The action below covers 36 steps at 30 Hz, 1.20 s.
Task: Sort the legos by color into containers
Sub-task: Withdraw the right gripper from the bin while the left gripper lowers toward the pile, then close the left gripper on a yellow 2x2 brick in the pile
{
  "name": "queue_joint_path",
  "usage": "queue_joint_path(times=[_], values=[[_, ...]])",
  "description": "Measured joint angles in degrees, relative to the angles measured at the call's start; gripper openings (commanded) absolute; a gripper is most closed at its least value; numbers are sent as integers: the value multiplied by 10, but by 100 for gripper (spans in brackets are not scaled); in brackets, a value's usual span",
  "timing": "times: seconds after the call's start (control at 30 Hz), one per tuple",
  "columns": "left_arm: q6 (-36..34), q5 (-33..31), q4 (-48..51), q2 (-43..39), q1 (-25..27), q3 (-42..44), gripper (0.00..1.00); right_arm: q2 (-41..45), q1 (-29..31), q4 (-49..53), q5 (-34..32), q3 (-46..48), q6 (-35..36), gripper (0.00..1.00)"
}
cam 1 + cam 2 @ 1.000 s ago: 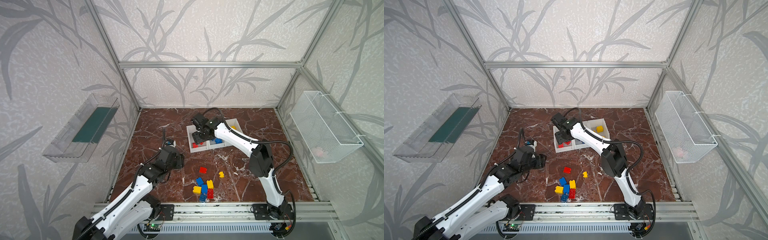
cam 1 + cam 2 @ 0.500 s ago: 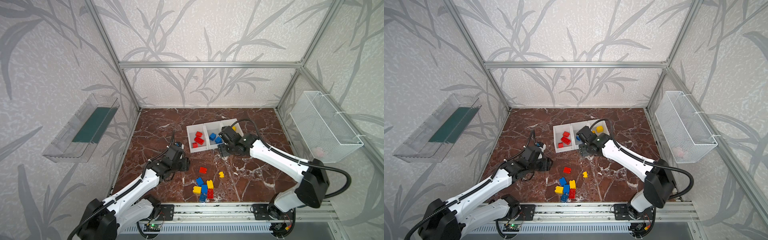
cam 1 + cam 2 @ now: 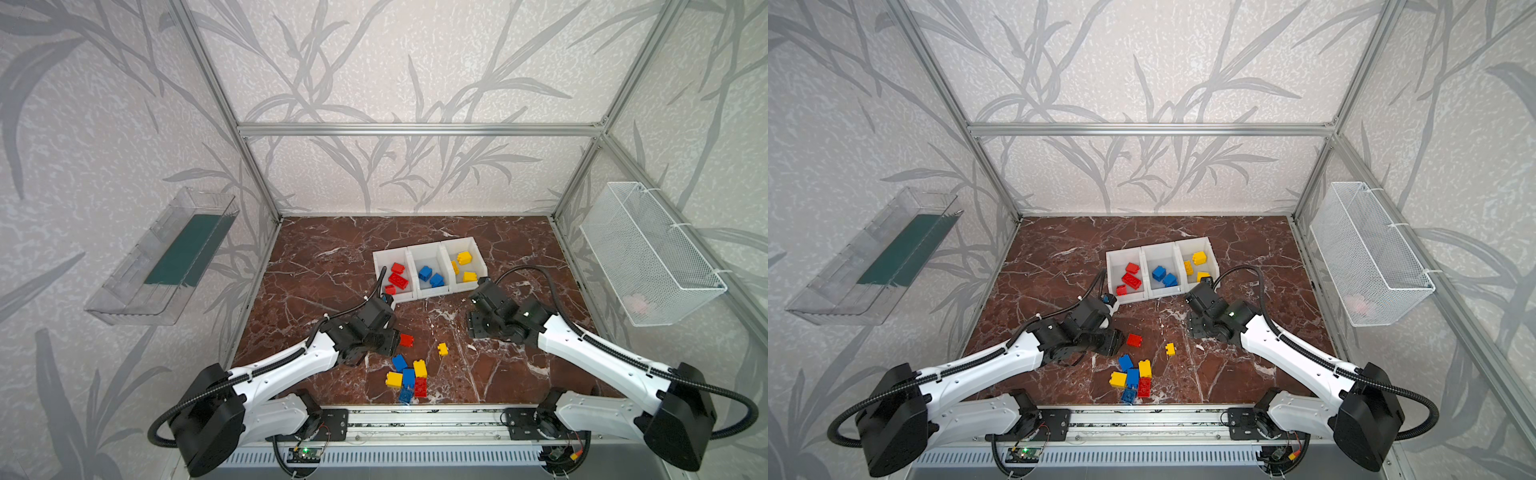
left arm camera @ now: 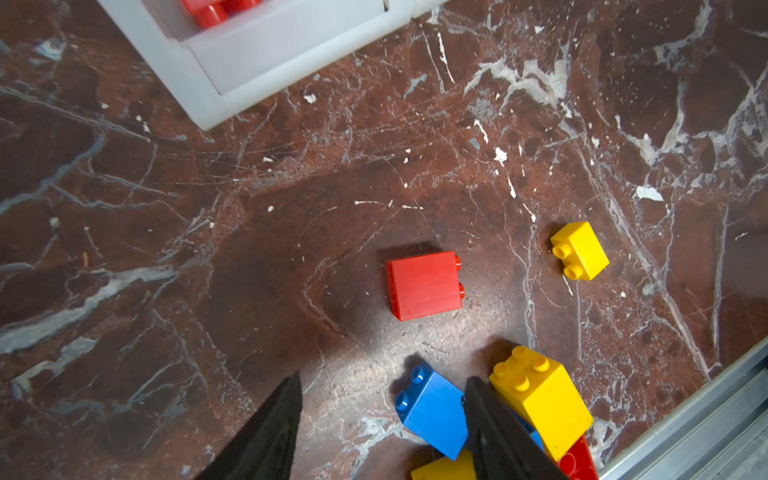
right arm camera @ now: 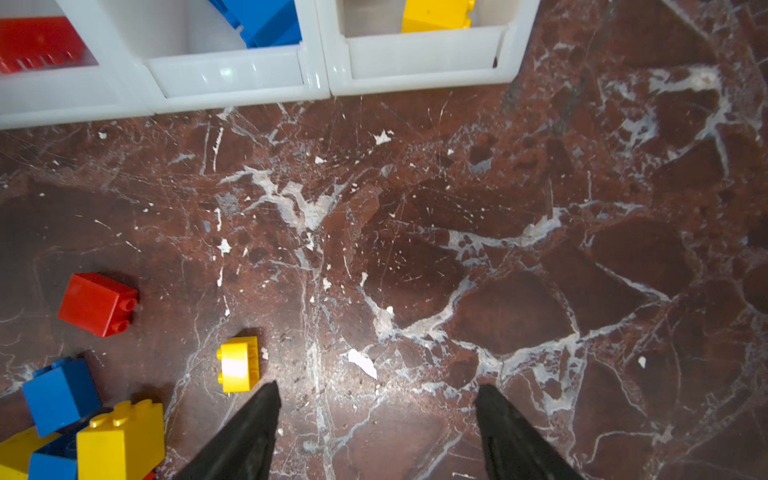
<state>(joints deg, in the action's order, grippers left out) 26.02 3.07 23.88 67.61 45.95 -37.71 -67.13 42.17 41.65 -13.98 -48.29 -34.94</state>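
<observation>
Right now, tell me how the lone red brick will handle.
The red brick looks like rigid moulded plastic, so it probably won't deform when squeezed. Its glossy flat faces may slip if gripped off-centre. Lying on a broad face with studs sideways, it will likely slide rather than roll when pushed.

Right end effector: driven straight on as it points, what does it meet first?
Probably the bare marble table; depth is unclear. Nothing lies between the open fingers of the right end effector. Beyond stand the white bins. The small yellow brick sits just outside one finger.
</observation>
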Motion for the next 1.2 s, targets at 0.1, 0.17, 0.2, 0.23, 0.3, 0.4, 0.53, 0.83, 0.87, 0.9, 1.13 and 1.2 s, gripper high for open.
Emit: queue_joint_path(times=[0.1, 0.17, 0.2, 0.23, 0.3, 0.4, 0.53, 0.83, 0.87, 0.9, 1.13, 1.2], values=[[11, 3, 7, 9, 26, -12, 65, 15, 0, -5, 2, 17, -3, 75], [23, 10, 11, 18, 46, -20, 65, 23, 0, -8, 5, 26, -4, 75], [29, 14, 11, 23, 54, -24, 65, 28, 0, -9, 5, 30, -4, 75], [36, 18, 12, 31, 63, -28, 65, 32, 0, -10, 5, 33, -4, 75], [51, 29, 13, 47, 81, -37, 65, 43, 0, -11, 5, 41, -4, 76], [76, 47, 12, 74, 104, -47, 65, 65, 0, -12, 5, 55, -4, 76], [106, 71, 8, 116, 126, -57, 65, 91, -2, -11, 5, 72, -4, 76], [128, 87, 9, 181, 154, -103, 65, 145, -9, -8, 0, 107, -5, 77], [128, 88, 9, 186, 155, -108, 65, 150, -10, -8, 0, 110, -5, 77], [128, 89, 9, 192, 156, -113, 65, 154, -10, -6, 0, 113, -6, 77], [123, 89, 18, 226, 165, -147, 65, 166, -14, -2, -1, 117, -6, 78], [119, 86, 23, 231, 170, -158, 65, 166, -15, -2, -1, 117, -6, 78]])
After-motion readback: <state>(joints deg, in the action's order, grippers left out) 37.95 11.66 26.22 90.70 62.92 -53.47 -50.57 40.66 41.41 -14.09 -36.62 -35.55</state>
